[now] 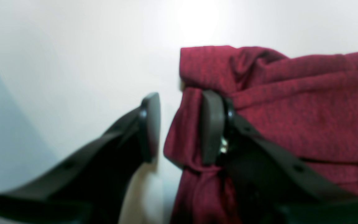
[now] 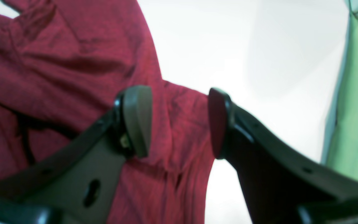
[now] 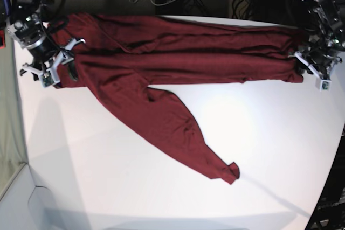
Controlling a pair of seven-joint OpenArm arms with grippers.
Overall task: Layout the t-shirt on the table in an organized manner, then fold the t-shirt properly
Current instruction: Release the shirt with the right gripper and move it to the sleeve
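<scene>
Base view shows me the t-shirt [image 3: 161,63] stretched in a rumpled band across the table's [image 3: 259,149] far side, one flap trailing toward me. Both the left tool [image 1: 180,127] and right tool [image 2: 179,121] stand open, gripping nothing. Flattening looks unfinished; folding not begun.

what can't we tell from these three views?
- Base view: whether either gripper grips the t-shirt; both too small, jaws hidden by mounts.
- Left wrist view: blurred; left gripper jaws apart, one pad against cloth, real contact unclear.
- Right wrist view: right gripper open over cloth; hem beneath cut off by bottom edge.
</scene>
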